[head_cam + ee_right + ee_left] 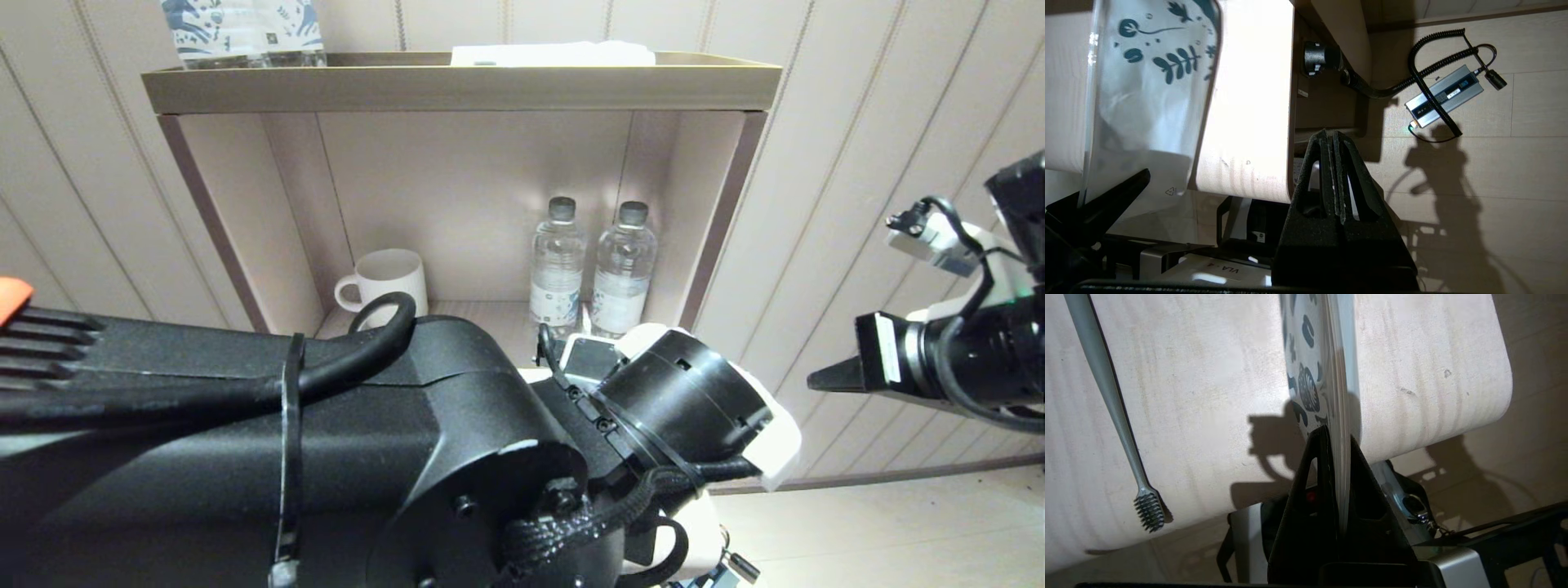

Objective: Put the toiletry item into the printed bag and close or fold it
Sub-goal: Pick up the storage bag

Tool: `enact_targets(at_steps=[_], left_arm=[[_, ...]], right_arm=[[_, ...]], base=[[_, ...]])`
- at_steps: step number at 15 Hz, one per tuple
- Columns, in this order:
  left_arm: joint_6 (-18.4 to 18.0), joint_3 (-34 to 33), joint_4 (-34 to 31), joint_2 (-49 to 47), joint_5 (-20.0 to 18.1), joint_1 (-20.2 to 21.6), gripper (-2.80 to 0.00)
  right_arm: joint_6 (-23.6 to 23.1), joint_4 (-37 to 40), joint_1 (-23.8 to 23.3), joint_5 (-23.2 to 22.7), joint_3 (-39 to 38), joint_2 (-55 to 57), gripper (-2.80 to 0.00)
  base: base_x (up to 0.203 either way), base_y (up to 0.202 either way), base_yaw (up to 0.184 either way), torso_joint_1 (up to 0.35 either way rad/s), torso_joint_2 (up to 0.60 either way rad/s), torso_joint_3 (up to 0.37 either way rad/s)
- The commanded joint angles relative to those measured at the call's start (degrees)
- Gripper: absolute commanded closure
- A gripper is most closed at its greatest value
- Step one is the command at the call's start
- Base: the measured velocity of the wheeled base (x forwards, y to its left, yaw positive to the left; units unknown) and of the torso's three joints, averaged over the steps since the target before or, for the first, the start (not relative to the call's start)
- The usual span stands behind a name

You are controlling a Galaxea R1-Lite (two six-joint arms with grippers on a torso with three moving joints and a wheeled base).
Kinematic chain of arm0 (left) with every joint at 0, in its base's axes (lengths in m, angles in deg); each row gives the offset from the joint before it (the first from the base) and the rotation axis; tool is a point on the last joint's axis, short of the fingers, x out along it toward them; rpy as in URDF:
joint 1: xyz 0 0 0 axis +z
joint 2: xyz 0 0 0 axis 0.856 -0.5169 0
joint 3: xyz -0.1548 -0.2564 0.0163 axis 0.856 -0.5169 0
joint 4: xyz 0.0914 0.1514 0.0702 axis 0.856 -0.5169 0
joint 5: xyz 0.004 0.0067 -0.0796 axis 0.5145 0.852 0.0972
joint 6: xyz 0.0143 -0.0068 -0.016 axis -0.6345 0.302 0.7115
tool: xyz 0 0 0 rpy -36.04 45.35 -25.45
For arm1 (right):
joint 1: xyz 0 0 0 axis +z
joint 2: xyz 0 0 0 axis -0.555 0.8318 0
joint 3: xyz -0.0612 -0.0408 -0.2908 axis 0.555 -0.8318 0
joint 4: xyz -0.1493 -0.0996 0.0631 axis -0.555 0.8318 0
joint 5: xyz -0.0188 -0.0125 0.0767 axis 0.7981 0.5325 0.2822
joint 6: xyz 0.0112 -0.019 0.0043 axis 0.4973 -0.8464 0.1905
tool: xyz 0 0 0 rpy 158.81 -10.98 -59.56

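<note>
The printed bag (1306,355), white with blue leaf prints, hangs edge-on above the pale wooden table (1433,355), and my left gripper (1337,435) is shut on its plain end. In the right wrist view the printed bag (1151,102) shows flat-on, a left fingertip (1114,196) in front of it. The toothbrush (1110,396) lies on the table apart from the bag, its dark bristle head near the table's edge. My right gripper (1331,134) is shut on nothing, off the table's end over the floor, at the right in the head view (824,377). My left arm (326,457) hides bag and toothbrush there.
A shelf box (457,86) against the wall holds a white mug (384,282) and two water bottles (558,261). Patterned wrapped bottles (241,28) and a white cloth (551,54) sit on its top. A silver adapter with coiled cable (1443,96) lies on the floor.
</note>
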Motion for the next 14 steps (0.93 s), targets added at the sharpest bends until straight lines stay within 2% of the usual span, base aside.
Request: enact_targets(at_steps=[1,5,6,7,8,9,11,12,13,14], left_arm=[[0.0,0.0,0.5,0.1,0.2,0.4,0.00],[-1.7,-1.3,1.9,3.6,-0.4,1.2,0.00],[-2.9,-2.2,2.1,6.0,-1.5,2.0,0.00],[-3.9,-3.3,2.5,9.1,-4.4,3.1,0.00],[-5.0,-4.7,2.9,12.9,-9.0,4.5,0.00],[-6.9,-6.7,3.3,17.6,-15.3,6.4,0.00],[-13.1,-12.5,3.9,26.9,-29.6,12.0,0.00],[-18.3,-16.7,4.0,31.2,-37.9,16.2,0.00],[-25.5,-21.3,4.2,34.6,-46.2,20.1,0.00],[-31.8,-24.4,4.2,37.1,-51.7,22.5,0.00]], right_arm=[[0.1,-0.1,-0.1,-0.1,-0.7,-0.2,0.00],[0.0,-1.7,-1.3,-1.2,-1.4,-0.6,0.00],[-0.1,-2.2,-2.2,-2.3,-1.3,-1.0,0.00],[-0.6,-2.3,-3.5,-3.8,-1.1,-1.8,0.00],[-1.7,-2.3,-4.7,-6.1,-0.9,-2.9,0.00],[-3.1,-2.0,-5.8,-9.1,-0.7,-4.3,0.00],[-7.2,-1.7,-7.8,-17.0,-1.5,-7.4,0.00],[-9.9,-1.1,-8.4,-20.3,-1.9,-8.5,0.00],[-11.1,1.0,-8.0,-21.1,-1.6,-9.0,0.00],[-12.3,2.9,-7.5,-21.3,-1.0,-9.0,0.00]], base=[[0.000,0.000,0.000,0.000,0.00,0.000],[0.000,0.000,0.000,0.000,0.00,0.000],[0.000,0.000,0.000,0.000,0.00,0.000],[0.000,0.000,0.000,0.000,0.00,0.000],[0.000,0.000,0.000,0.000,0.00,0.000],[0.000,0.000,0.000,0.000,0.00,0.000],[0.000,0.000,0.000,0.000,0.00,0.000],[0.000,0.000,0.000,0.000,0.00,0.000],[0.000,0.000,0.000,0.000,0.00,0.000],[0.000,0.000,0.000,0.000,0.00,0.000]])
